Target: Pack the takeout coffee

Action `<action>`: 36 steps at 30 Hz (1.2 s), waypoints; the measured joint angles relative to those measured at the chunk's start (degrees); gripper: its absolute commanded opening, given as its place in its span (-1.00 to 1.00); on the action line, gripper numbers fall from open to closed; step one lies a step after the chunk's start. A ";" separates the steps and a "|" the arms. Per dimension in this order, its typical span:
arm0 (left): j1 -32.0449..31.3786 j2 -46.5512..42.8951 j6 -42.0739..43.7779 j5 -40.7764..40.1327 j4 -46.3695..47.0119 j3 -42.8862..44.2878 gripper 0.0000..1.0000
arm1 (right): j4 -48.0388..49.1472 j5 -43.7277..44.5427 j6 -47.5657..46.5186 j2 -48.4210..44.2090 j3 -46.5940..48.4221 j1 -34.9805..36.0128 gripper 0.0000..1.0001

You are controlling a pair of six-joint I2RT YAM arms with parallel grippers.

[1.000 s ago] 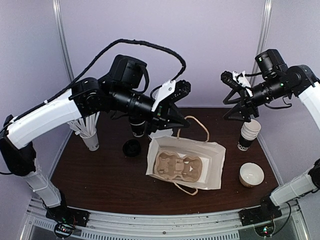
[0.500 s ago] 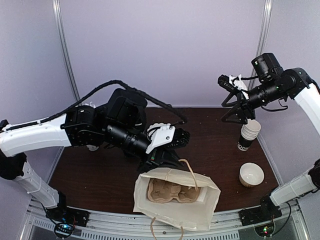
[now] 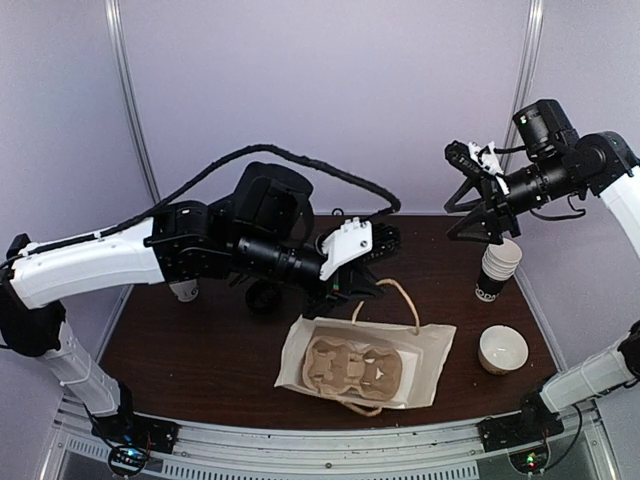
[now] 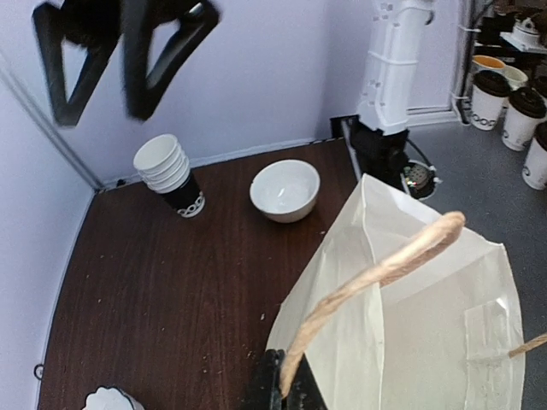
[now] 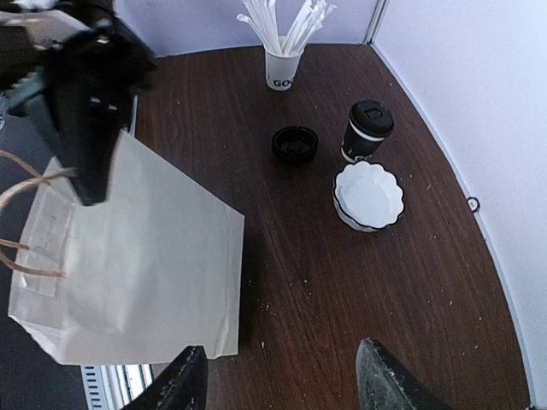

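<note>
Two arms raised in the top view. Left gripper is clamped on the rope handle of the paper bag, which hangs tilted with the cup carrier inside. Right gripper is spread and empty above the stack of cups. Coffee is not visible here.

Left wrist: one handle pinched. Risk: the bag sags shut or the carrier slides out.

Right wrist: takeout coffee stands upright and lidded beside the scalloped bowl, well apart from the bag. Risk: a long reach could clip the bowl or tip the cup.
</note>
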 measured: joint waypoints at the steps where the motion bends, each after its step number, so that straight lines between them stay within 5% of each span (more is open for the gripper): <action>1: 0.87 1.01 -0.63 -0.24 0.04 0.90 -1.00 | -0.07 -0.61 -0.07 -0.31 0.66 0.24 0.23; 9: 12.09 10.93 -8.96 0.92 -4.26 14.86 -1.00 | -2.95 -6.54 -0.55 -2.51 1.36 1.88 0.52; 17: 19.41 17.70 -15.17 5.07 -7.54 21.77 -1.00 | -2.49 -5.88 1.70 1.18 2.08 12.15 0.64; 21: 19.91 18.14 -16.92 7.54 -7.74 21.86 0.00 | -0.20 -2.71 4.00 4.37 1.51 14.40 0.62; 24: 20.13 18.14 -17.75 9.86 -7.45 21.86 0.07 | 1.16 -1.20 5.09 6.78 1.51 16.90 0.58; 27: 20.48 18.62 -18.23 12.50 -7.32 22.75 -0.17 | 1.77 0.85 5.99 9.20 1.57 21.49 0.30; 28: 20.59 18.97 -18.49 13.38 -7.23 23.47 -0.34 | 1.90 1.38 6.34 10.01 1.77 22.62 0.04; 30: 20.90 19.89 -19.12 14.88 -6.69 25.14 -0.88 | 2.10 2.32 7.21 11.63 2.69 24.26 -0.90; 36: 23.50 24.65 -21.20 18.03 -5.73 34.07 -1.00 | 4.48 10.36 9.27 14.43 9.86 22.45 -1.00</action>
